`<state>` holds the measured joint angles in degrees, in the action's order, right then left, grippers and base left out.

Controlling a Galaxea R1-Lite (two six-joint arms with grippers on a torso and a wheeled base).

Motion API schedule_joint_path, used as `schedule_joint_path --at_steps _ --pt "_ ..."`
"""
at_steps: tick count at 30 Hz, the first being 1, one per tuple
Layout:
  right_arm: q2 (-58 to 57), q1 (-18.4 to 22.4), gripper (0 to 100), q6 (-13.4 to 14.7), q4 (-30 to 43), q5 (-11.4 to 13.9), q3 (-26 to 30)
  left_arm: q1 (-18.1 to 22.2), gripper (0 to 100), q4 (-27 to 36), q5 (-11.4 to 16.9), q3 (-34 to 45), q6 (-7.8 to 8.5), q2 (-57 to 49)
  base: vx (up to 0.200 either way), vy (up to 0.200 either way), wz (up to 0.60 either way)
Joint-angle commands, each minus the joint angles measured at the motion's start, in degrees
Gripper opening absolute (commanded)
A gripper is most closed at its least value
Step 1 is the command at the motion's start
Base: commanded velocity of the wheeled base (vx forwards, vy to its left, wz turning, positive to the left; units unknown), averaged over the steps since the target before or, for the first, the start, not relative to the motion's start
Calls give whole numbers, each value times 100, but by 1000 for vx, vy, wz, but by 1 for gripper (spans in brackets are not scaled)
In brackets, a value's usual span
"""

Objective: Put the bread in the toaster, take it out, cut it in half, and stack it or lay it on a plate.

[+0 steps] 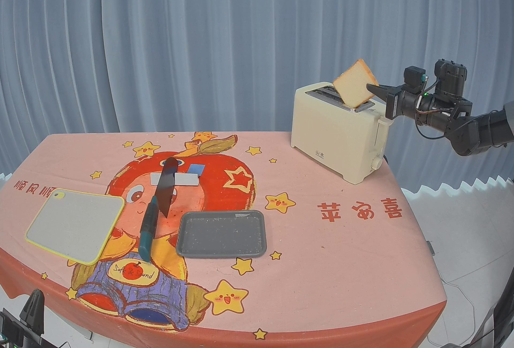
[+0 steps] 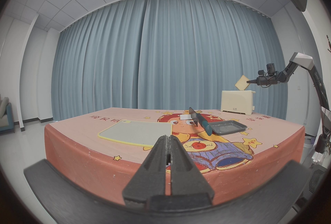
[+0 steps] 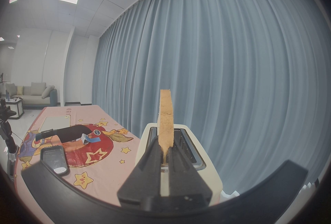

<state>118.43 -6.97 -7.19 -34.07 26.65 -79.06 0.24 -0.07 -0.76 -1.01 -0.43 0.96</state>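
The right gripper (image 1: 371, 88) is clamped on a square, crusty bread slice (image 1: 355, 82). The slice is tilted, with its low corner at the slot of the smooth cream toaster (image 1: 336, 132). The right wrist view catches it edge-on, thin and porous. The left gripper (image 2: 169, 140), matte black fingers pressed together, faces the cloth-covered table (image 2: 86, 138).

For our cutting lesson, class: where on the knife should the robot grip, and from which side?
Probably the knife by its teal handle, from above, closing across it. The handle points toward the near edge of the table and lies free between board and tray; the dark blade leans on a small rest farther back.
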Motion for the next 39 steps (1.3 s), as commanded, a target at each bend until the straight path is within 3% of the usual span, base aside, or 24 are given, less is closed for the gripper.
schedule_joint_path --at_steps 1,12,25,31,32,39 --pt "163 -15 0 -1 -3 -2 -163 2 0 -1 -4 101 -1 9 0 0 0" --pt "611 -59 0 7 15 -28 -725 2 0 -1 -4 101 -1 9 0 0 0" --pt "620 -67 0 -1 164 -37 -708 2 0 -1 -4 101 -1 9 0 0 0" --pt "664 -85 0 -10 164 -186 -690 2 0 -1 -4 101 -1 9 0 0 0" --pt "664 -103 100 -10 164 -186 -681 2 0 -1 -4 101 -1 9 0 0 0" --pt "655 -146 100 -1 103 -186 -681 2 0 -1 -4 101 -1 9 0 0 0"
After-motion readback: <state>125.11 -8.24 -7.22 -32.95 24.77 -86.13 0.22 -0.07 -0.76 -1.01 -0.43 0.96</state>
